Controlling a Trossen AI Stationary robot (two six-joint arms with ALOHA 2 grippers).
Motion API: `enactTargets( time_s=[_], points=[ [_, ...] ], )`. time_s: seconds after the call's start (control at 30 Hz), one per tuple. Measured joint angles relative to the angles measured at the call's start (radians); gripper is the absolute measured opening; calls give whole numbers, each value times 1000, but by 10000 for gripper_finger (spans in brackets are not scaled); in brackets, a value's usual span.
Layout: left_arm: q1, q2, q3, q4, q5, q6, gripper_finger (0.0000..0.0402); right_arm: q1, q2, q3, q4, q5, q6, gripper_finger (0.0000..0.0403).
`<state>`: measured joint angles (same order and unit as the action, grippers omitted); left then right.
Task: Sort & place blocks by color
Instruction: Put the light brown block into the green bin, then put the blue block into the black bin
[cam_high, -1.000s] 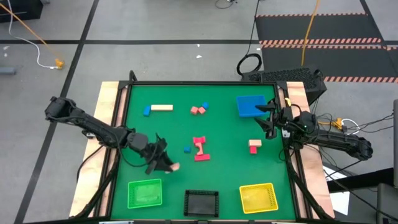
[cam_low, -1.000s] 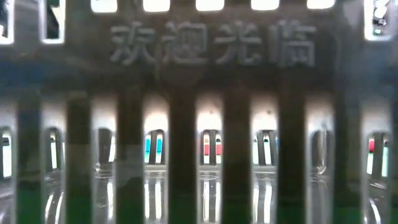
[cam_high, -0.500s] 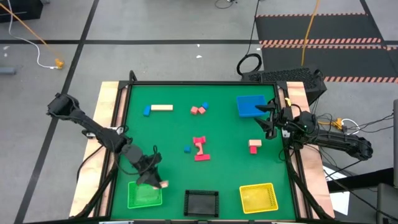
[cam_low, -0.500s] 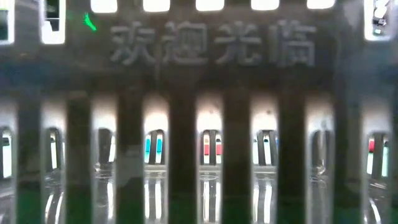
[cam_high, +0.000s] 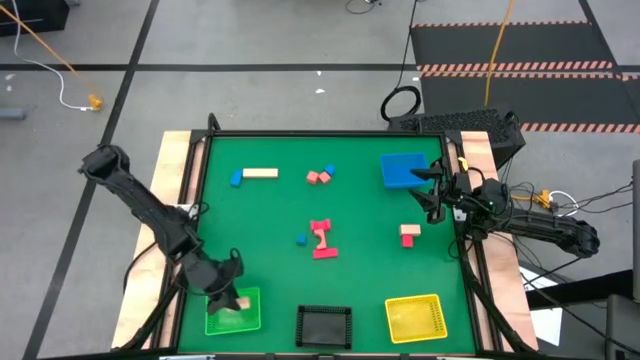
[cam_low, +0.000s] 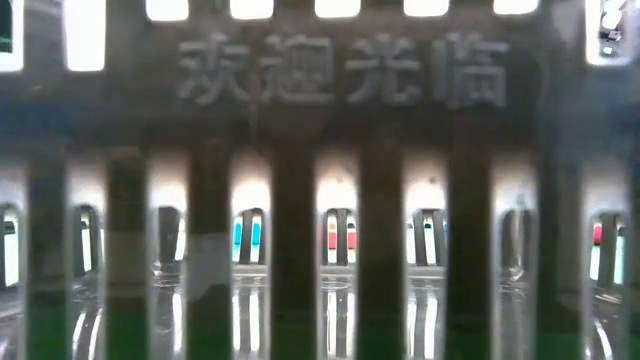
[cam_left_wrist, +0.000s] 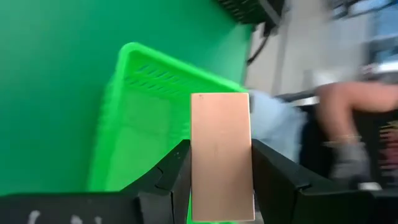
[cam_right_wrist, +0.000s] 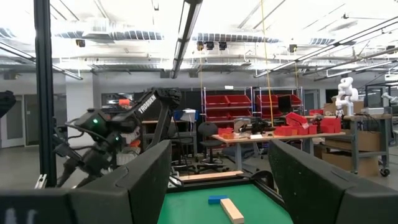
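Observation:
My left gripper (cam_high: 232, 295) is shut on a tan wooden block (cam_left_wrist: 221, 124) and hangs over the green mesh tray (cam_high: 232, 318) at the table's near left. The tray (cam_left_wrist: 143, 112) shows beyond the block in the left wrist view. My right gripper (cam_high: 432, 190) waits open and empty at the table's right edge, beside the flat blue tray (cam_high: 402, 170). Loose blocks lie on the green mat: a blue one (cam_high: 236, 178) beside a tan bar (cam_high: 261, 173), a red and blue cluster (cam_high: 320, 176), red shapes (cam_high: 322, 240) with a small blue block (cam_high: 301, 239), and a red and tan pair (cam_high: 410, 235). My left gripper pinches the tan block between its two fingers, which sit on its two long narrow sides (cam_left_wrist: 196, 186). The fingers slant down toward the table's near edge and lie along the block, whose far end sticks out past the fingertips. The block is lifted clear above the green tray.
A black mesh tray (cam_high: 324, 326) and a yellow one (cam_high: 415, 317) stand along the near edge. The black tray's wall (cam_low: 300, 200) fills the low view. A person's sleeve and hand (cam_left_wrist: 348, 118) show beyond the table. Bare mat lies between the block groups.
My left gripper has carried the tan block toward the table's near edge and a little left. It has gone from over the mat beside the green tray to over the tray, turning as it went. The block has stayed in its hold.

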<state>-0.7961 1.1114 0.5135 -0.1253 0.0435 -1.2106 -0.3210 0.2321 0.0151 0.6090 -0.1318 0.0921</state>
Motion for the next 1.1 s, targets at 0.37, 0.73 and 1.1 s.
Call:
enactTargets(
  time_s=[0.37, 0.73, 1.1],
  points=[
    [-128, 6, 113, -210, -195, -2, 158, 0, 0, 0, 0, 0, 0, 258],
    [-158, 108, 113, -228, -231, -117, 162, 0, 0, 0, 0, 0, 0, 258],
    [-158, 130, 113, -215, -225, -234, 213, 0, 0, 0, 0, 0, 0, 258]
  ],
)
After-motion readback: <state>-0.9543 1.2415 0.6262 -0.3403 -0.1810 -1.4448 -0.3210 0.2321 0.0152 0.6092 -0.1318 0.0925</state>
